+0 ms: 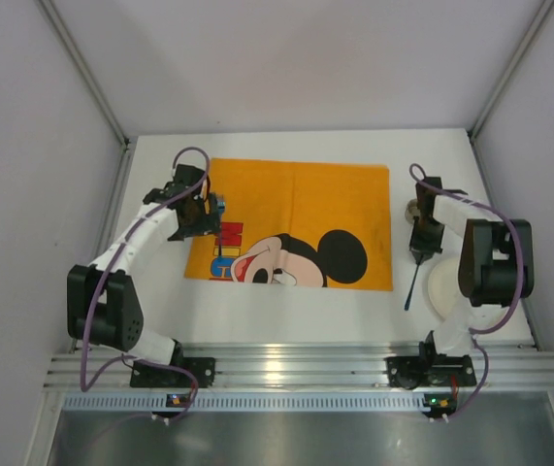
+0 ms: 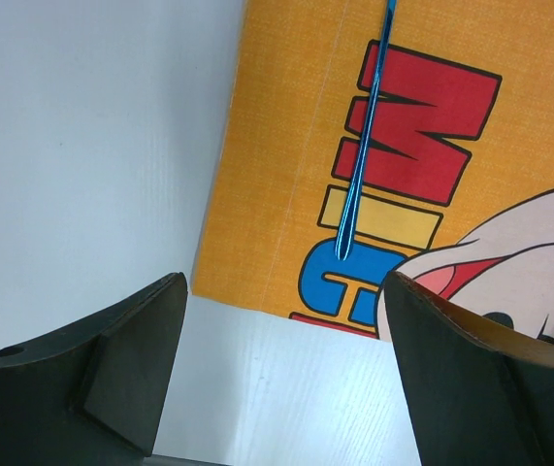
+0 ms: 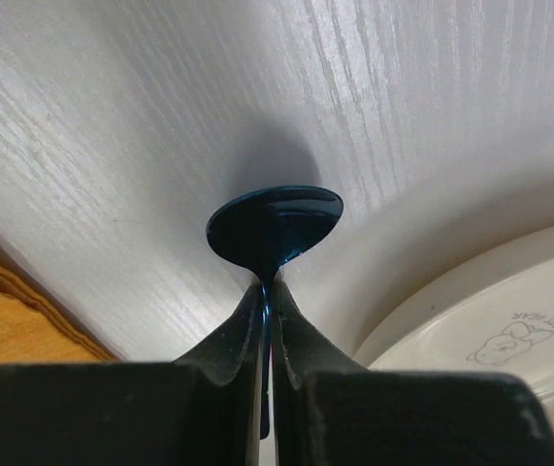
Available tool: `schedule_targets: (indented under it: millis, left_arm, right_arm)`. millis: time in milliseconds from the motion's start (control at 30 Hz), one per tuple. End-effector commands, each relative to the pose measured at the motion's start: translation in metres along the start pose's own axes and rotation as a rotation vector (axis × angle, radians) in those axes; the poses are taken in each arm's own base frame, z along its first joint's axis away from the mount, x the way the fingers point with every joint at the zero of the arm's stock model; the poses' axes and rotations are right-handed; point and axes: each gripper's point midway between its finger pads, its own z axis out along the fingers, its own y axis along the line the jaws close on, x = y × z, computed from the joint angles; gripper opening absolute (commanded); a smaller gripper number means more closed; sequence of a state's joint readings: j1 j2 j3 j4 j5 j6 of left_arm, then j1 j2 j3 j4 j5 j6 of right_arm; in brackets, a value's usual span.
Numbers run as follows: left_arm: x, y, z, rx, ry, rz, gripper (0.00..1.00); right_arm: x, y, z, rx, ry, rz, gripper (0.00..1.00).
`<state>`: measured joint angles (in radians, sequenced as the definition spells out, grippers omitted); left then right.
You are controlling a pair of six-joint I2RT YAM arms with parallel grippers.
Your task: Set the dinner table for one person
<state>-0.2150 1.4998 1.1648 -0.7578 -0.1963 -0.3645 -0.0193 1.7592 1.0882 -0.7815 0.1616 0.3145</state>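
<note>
- Right pincer (image 3: pixel 269 282) is clamped tight on the neck of a dark blue spoon (image 3: pixel 275 223); the bowl juts just past its tips.
- Dinner table (image 3: pixel 112 146), white, lies directly beneath those tips.
- Cream plate (image 3: pixel 490 330) sits just to its right, and the orange mat (image 3: pixel 5 320) to its left.
- Left pincer (image 2: pixel 284 286) gapes wide and empty above the mat's corner, with a thin blue utensil (image 2: pixel 359 155) lying on the mat ahead.

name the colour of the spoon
The spoon is shiny dark blue; right wrist view shows it best.
</note>
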Motion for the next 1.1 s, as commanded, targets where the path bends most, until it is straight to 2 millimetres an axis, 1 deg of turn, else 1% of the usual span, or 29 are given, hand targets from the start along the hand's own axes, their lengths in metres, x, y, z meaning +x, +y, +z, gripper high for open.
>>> schedule_targets:
  millis: [0, 33, 67, 133, 167, 200, 233, 300, 333, 400, 433, 467, 500, 533, 600, 633, 700, 733, 867, 900, 967, 1000, 1067]
  left_arm:
    - [-0.005, 0.006, -0.005, -0.002, -0.040, -0.002, 0.88]
    - [-0.006, 0.007, -0.006, -0.002, -0.042, -0.003, 0.88]
    - [-0.006, 0.007, -0.008, -0.001, -0.043, 0.000, 0.88]
    - [-0.010, 0.006, -0.012, 0.010, -0.055, -0.001, 0.88]
    - [-0.011, 0.005, -0.014, 0.016, -0.056, -0.001, 0.88]
    - [-0.011, 0.004, -0.015, 0.022, -0.055, -0.001, 0.88]
    - [-0.014, 0.002, -0.020, 0.031, -0.060, -0.003, 0.88]
    - [-0.016, 0.001, -0.023, 0.038, -0.059, -0.004, 0.88]
    - [-0.019, 0.000, -0.027, 0.047, -0.066, -0.007, 0.88]
    - [-0.020, -0.001, -0.032, 0.054, -0.073, -0.009, 0.90]
    - [-0.021, -0.002, -0.034, 0.064, -0.076, -0.008, 0.91]
    - [-0.021, -0.002, -0.035, 0.067, -0.076, -0.008, 0.92]
    - [-0.022, -0.003, -0.037, 0.071, -0.080, -0.007, 0.93]
    - [-0.021, -0.003, -0.039, 0.073, -0.076, -0.008, 0.93]
    - [-0.022, -0.003, -0.043, 0.077, -0.076, -0.010, 0.93]
    - [-0.020, -0.002, -0.046, 0.077, -0.073, -0.009, 0.93]
    - [-0.018, 0.000, -0.049, 0.075, -0.070, -0.007, 0.94]
    - [-0.016, 0.001, -0.053, 0.073, -0.070, -0.007, 0.94]
    - [-0.011, 0.009, -0.060, 0.049, -0.072, -0.005, 0.94]
    - [-0.010, 0.010, -0.062, 0.048, -0.072, -0.005, 0.94]
    - [-0.007, 0.013, -0.065, 0.042, -0.074, -0.007, 0.94]
    - [-0.004, 0.015, -0.064, 0.036, -0.071, -0.008, 0.94]
    - [-0.002, 0.016, -0.065, 0.035, -0.068, -0.009, 0.94]
  right_arm:
    - [0.000, 0.013, 0.016, 0.050, -0.030, -0.070, 0.00]
    - [-0.004, 0.014, 0.010, 0.061, -0.052, -0.077, 0.00]
    - [-0.009, 0.024, -0.005, 0.052, -0.091, -0.102, 0.00]
    - [-0.015, 0.031, -0.022, 0.062, -0.139, -0.123, 0.00]
    - [-0.019, 0.040, -0.041, 0.050, -0.178, -0.141, 0.00]
    - [-0.021, 0.045, -0.051, 0.044, -0.198, -0.148, 0.00]
    - [-0.024, 0.055, -0.069, 0.022, -0.238, -0.155, 0.00]
    - [-0.026, 0.068, -0.085, -0.011, -0.271, -0.156, 0.00]
    - [-0.032, 0.078, -0.098, -0.049, -0.295, -0.153, 0.00]
    - [-0.032, 0.097, -0.105, -0.095, -0.295, -0.163, 0.00]
    - [-0.038, 0.109, -0.112, -0.139, -0.301, -0.164, 0.00]
    - [-0.040, 0.119, -0.105, -0.144, -0.280, -0.172, 0.00]
    - [-0.043, 0.127, -0.103, -0.152, -0.273, -0.177, 0.00]
    - [-0.051, 0.140, -0.099, -0.167, -0.264, -0.184, 0.00]
    - [-0.059, 0.154, -0.091, -0.171, -0.256, -0.199, 0.00]
    - [-0.068, 0.165, -0.081, -0.172, -0.243, -0.205, 0.00]
    - [-0.075, 0.176, -0.070, -0.172, -0.230, -0.216, 0.00]
    - [-0.082, 0.183, -0.061, -0.166, -0.220, -0.217, 0.00]
    - [-0.088, 0.194, -0.039, -0.145, -0.187, -0.221, 0.01]
    - [-0.089, 0.195, -0.036, -0.146, -0.181, -0.219, 0.14]
    - [-0.089, 0.198, -0.033, -0.152, -0.176, -0.220, 0.35]
    - [-0.093, 0.197, -0.038, -0.144, -0.191, -0.214, 0.50]
    - [-0.101, 0.191, -0.048, -0.144, -0.218, -0.200, 0.57]
